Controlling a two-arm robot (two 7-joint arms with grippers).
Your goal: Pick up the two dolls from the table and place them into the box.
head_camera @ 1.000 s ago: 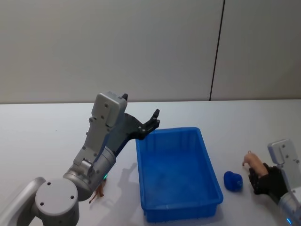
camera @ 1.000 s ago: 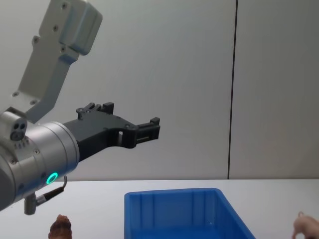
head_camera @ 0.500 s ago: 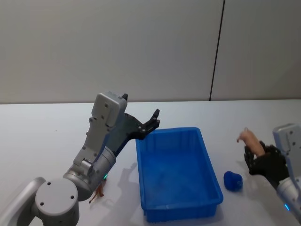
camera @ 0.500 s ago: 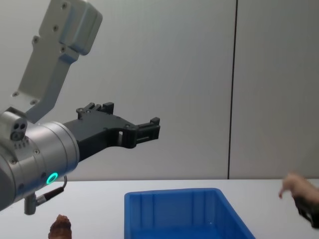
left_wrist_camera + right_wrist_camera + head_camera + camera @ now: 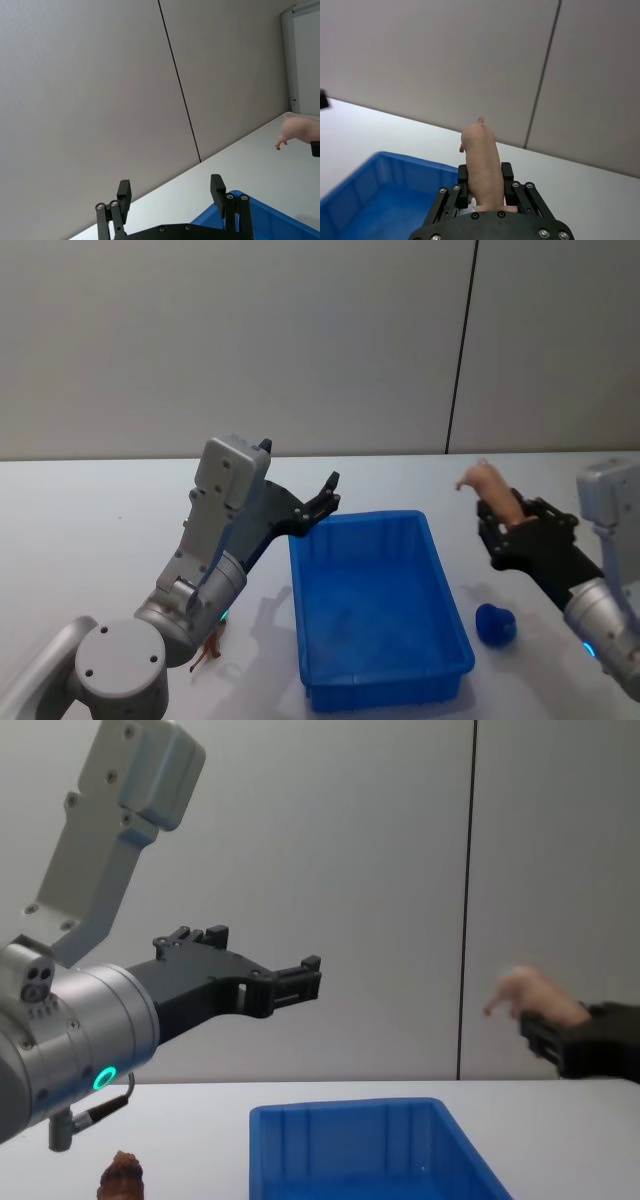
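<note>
Dolls sit well apart. The pale pink doll (image 5: 488,483) is up in the air, clamped between the fingers of the right gripper (image 5: 505,525), with most of its body sticking out past the fingertips. It hangs to the right of the box (image 5: 298,580), higher than the rim and not over the inside. The brown doll (image 5: 210,648) lies on the table (image 5: 100,520) to the left of the box, close to the base of the left arm. The left gripper (image 5: 328,494) is raised near the box's far left corner, its fingers spread and empty. A small blue lump (image 5: 495,625) rests on the table just right of the box.
</note>
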